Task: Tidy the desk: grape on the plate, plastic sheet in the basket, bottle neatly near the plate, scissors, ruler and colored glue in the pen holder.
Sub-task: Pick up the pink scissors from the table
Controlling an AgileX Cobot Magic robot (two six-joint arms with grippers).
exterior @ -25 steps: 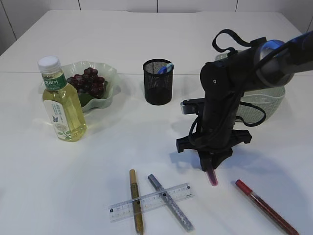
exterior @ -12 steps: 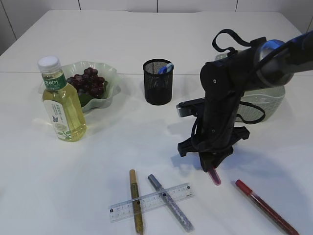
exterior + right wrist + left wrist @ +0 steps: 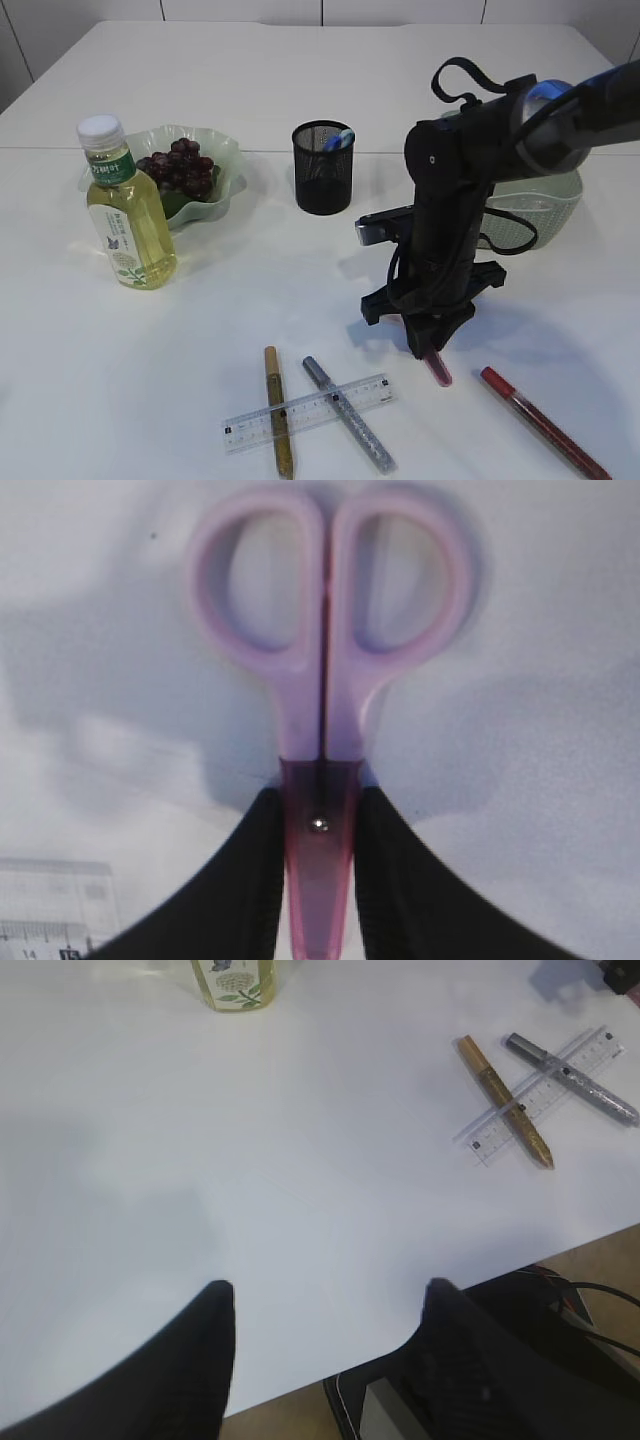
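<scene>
Since a second ago the right arm has edged slightly left, the scissors point(image 3: 322, 710) still on the counter point(image 3: 300, 290). The right claw point(image 3: 318, 880) is clamped narrowly on the scissors' pivot cover, handles resting on the counter, long axis near level. The pen holder point(image 3: 323, 167) stands toward the far edge, left of the claw, with a blue item inside. The grapes point(image 3: 182, 168) lie on the plate point(image 3: 225, 160); the basket point(image 3: 530, 215) sits behind the arm. The left claw point(image 3: 325, 1350) gapes wide, empty, near the front edge.
</scene>
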